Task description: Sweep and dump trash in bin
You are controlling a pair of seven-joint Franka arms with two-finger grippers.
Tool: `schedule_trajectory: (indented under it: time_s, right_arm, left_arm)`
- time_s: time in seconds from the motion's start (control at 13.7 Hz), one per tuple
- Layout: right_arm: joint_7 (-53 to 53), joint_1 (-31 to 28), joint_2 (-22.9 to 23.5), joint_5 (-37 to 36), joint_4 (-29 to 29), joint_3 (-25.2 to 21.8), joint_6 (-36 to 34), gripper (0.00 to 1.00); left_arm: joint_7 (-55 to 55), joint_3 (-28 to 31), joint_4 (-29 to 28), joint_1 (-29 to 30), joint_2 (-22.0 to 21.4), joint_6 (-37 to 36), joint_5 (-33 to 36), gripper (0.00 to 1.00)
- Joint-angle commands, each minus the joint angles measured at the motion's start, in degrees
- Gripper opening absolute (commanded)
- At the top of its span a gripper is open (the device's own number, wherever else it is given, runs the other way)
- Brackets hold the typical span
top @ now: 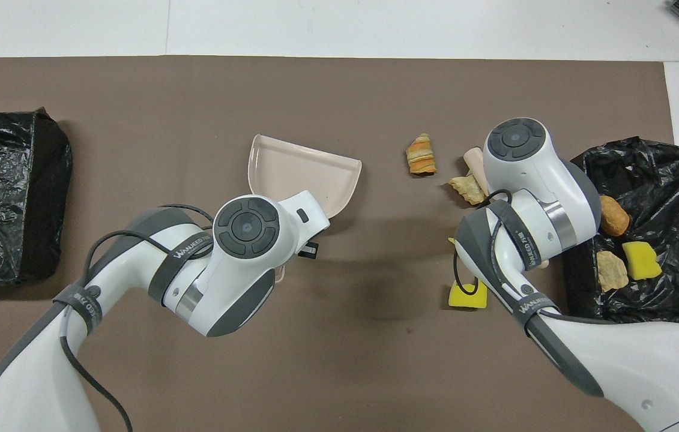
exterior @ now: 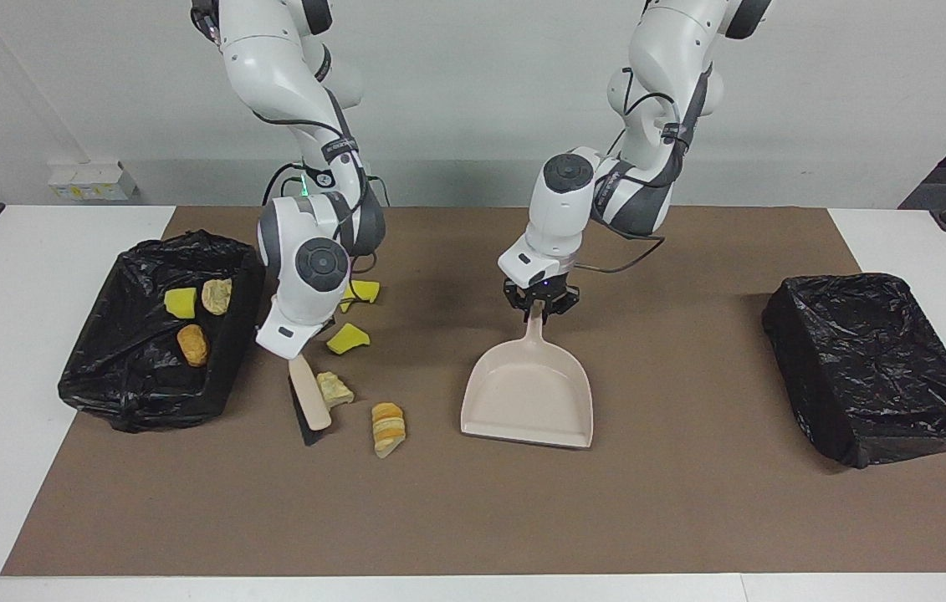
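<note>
Trash (exterior: 388, 428) scraps on brown mat, arm strap (top: 186, 252) reading "WANJEED"

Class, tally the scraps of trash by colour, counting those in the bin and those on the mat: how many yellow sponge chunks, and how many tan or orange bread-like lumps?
Yellow sponge chunks: 3
Tan or orange bread-like lumps: 4
Total: 7

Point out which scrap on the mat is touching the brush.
The pale tan crumpled scrap, lying against the brush. The striped orange piece and two yellow chunks lie apart.
</note>
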Motion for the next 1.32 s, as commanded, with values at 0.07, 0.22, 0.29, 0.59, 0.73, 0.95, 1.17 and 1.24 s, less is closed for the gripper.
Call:
schedule_trajectory:
  time_s: [0.07,0.22,0.29,0.59,0.73,0.95,1.17,1.24]
  right_arm:
    - [0.2,1.0,0.0,9.9,0.1,0.5,-0.9,0.00]
    - [2.3,1.7,0.0,15.3,0.1,0.5,-0.9,0.00]
    - [3.1,2.5,-0.2,18.0,0.0,0.5,-1.0,0.00]
    - [4.5,6.5,-0.9,25.7,-0.6,0.6,-1.0,0.00]
    - [5.5,8.1,-1.4,30.2,-1.0,0.9,-1.6,0.00]
    - [8.6,8.1,-2.1,36.2,0.3,0.9,-3.2,0.00]
    - [10.4,5.3,-6.2,35.2,0.4,-0.1,-7.4,0.00]
    - [12.9,4.0,-8.8,35.0,-0.9,-0.1,-9.7,0.00]
  left_arm:
    - [23.3,0.1,-0.5,2.9,-6.5,-10.4,0.6,0.00]
    - [30.8,-0.1,-0.8,5.2,-6.4,-10.8,0.6,0.00]
    - [34.9,-0.1,-1.1,5.5,-6.4,-10.8,0.6,0.00]
    - [46.2,-0.1,-1.2,6.9,-5.3,-10.3,0.6,0.00]
    - [46.1,0.0,-1.2,6.3,-3.5,-9.1,1.0,0.00]
    - [46.3,0.0,-0.2,6.5,-1.6,-8.6,3.0,0.00]
    - [50.1,-0.1,-0.1,6.7,-1.4,-7.8,4.2,0.00]
    - [51.1,-0.1,-0.3,6.7,-1.4,-7.8,4.2,0.00]
